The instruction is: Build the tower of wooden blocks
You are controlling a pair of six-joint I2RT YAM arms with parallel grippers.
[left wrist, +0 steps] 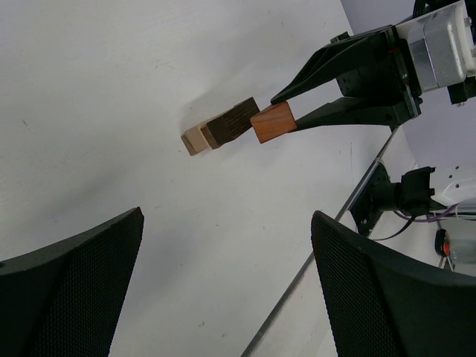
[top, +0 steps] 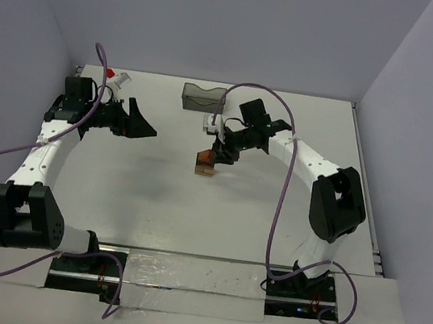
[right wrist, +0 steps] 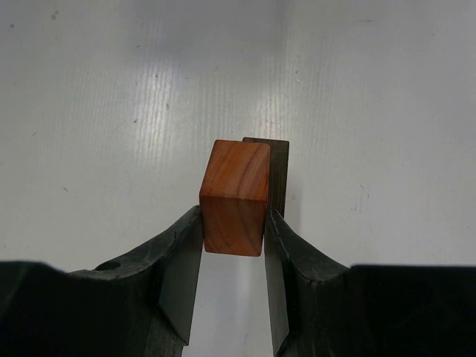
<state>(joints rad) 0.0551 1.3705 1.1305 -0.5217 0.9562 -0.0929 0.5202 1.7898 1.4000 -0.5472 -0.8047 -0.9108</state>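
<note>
Right wrist view: your right gripper [right wrist: 234, 227] pinches the reddish-brown block [right wrist: 234, 195] right over the dark brown block [right wrist: 277, 175] atop a tan block [left wrist: 195, 139]; your left gripper [left wrist: 227, 219] stands spread, well apart.

Overhead, two wrists
Steeply down from the near side; close on reddish-brown block [right wrist: 234, 197] at right wrist, farther off at left.

No writing, label, brand or number can be read anywhere in these views

Reddish block [right wrist: 234, 197] over dark block [left wrist: 230, 123]; tan block [left wrist: 195, 139] beneath
</note>
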